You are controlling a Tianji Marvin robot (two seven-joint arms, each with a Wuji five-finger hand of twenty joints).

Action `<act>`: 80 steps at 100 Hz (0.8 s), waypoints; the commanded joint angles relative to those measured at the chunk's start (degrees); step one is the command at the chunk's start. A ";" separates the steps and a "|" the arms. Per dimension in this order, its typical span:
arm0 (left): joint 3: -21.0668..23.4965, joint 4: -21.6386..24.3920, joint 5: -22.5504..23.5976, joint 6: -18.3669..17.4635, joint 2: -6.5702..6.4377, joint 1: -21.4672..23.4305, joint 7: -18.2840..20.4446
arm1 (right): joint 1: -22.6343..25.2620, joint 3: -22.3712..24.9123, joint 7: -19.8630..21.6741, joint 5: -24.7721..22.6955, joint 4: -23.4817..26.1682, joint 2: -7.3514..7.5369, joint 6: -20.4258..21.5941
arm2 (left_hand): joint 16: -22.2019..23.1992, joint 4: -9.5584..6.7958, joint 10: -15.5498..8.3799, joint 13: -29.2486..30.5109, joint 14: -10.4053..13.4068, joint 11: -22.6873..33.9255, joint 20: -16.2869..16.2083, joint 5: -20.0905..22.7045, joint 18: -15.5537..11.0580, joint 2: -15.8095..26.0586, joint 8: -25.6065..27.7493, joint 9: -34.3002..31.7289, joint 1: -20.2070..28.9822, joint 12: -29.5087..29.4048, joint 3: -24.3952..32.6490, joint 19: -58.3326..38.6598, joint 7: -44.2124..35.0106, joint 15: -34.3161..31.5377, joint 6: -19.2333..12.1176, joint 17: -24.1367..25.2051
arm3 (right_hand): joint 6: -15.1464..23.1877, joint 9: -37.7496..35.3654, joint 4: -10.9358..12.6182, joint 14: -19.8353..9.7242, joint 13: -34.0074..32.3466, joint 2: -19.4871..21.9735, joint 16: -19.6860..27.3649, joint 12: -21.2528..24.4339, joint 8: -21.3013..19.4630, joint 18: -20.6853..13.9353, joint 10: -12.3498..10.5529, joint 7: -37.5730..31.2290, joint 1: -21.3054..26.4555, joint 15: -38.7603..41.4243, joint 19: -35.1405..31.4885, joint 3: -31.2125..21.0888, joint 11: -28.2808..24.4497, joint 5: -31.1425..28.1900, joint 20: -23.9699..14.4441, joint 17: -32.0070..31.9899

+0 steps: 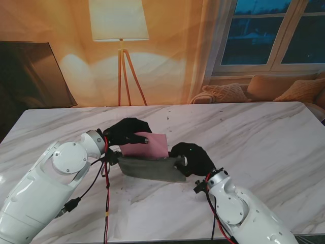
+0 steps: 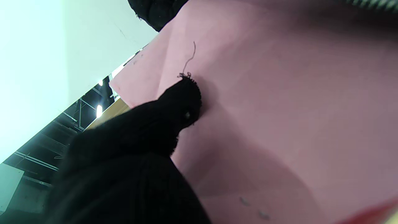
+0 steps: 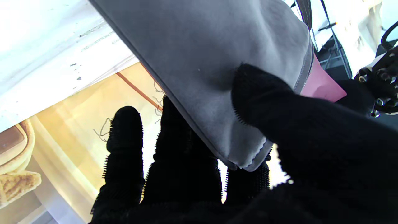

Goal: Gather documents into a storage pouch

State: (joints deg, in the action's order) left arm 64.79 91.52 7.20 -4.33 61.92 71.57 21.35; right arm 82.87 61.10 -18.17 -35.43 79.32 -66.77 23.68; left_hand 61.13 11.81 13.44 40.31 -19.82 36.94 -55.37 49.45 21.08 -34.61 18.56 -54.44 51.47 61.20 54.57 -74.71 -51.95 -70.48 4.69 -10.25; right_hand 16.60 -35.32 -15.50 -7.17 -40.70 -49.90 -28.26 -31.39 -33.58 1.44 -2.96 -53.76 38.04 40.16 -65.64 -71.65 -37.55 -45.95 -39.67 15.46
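Now pink document (image 1: 147, 146) sits half inside grey pouch (image 1: 152, 170); left hand (image 1: 127, 133) grips document, right hand (image 1: 193, 158) pouch.

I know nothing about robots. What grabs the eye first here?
Two black-gloved hands meet mid-table: the left hand pushes a pink document into a grey pouch, whose right end the right hand pinches. Behind the marble table, a floor lamp glows.
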 commanded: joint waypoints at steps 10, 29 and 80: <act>0.06 0.80 -0.39 0.61 -0.49 0.37 2.74 | 0.42 0.36 1.32 -0.13 0.53 0.64 0.08 | 1.05 1.65 -0.16 0.91 -1.61 0.50 0.44 1.11 -2.17 0.14 0.18 -0.94 1.28 1.50 1.43 -0.47 -1.04 -1.44 -0.27 0.76 | 0.00 4.09 -2.76 -0.98 3.33 -2.30 1.04 0.64 0.45 -1.66 -0.27 0.74 -4.85 -1.17 2.06 -0.38 0.92 3.84 -0.73 -2.44; -0.50 0.54 0.14 0.41 -1.10 -0.93 5.30 | 0.67 0.73 0.86 -0.89 0.60 0.71 -0.08 | 1.06 1.40 -0.14 1.63 -2.10 0.51 0.28 0.88 -1.94 0.93 0.08 -1.51 1.06 1.14 0.35 -0.75 -0.27 -1.20 -0.06 0.00 | -1.18 4.33 -3.43 -0.31 3.81 -0.08 1.06 0.82 0.70 -1.48 0.27 1.81 -8.18 -0.87 2.25 0.84 0.82 4.92 -1.60 -2.71; -4.96 -2.70 5.31 -4.13 -1.56 -5.01 5.66 | 0.96 0.76 0.00 1.43 1.40 -0.01 -4.92 | 1.25 1.88 -0.35 7.86 -2.11 13.44 -1.44 2.03 -0.72 -1.64 -1.81 -4.46 -4.23 -2.59 0.53 -3.31 0.01 -7.53 2.21 -4.36 | -3.09 -2.74 -1.73 -1.26 -7.54 6.69 -7.19 -0.40 6.30 -4.62 3.11 -1.44 -7.67 19.17 -18.01 3.46 -2.68 4.32 -10.68 12.36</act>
State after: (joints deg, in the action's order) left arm 60.17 89.46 11.97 -7.96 60.39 66.93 26.43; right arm 84.01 62.02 -19.07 -33.87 80.60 -66.52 19.62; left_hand 61.74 11.81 13.54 44.96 -19.98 47.59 -55.53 49.43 21.35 -34.70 16.57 -56.85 48.10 59.94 54.93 -75.67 -51.16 -75.46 6.26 -13.78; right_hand 14.41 -36.39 -17.37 -6.57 -44.98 -43.73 -32.46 -31.05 -28.07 -0.36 -0.03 -55.15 31.60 53.18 -79.21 -68.62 -38.94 -42.62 -48.10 24.73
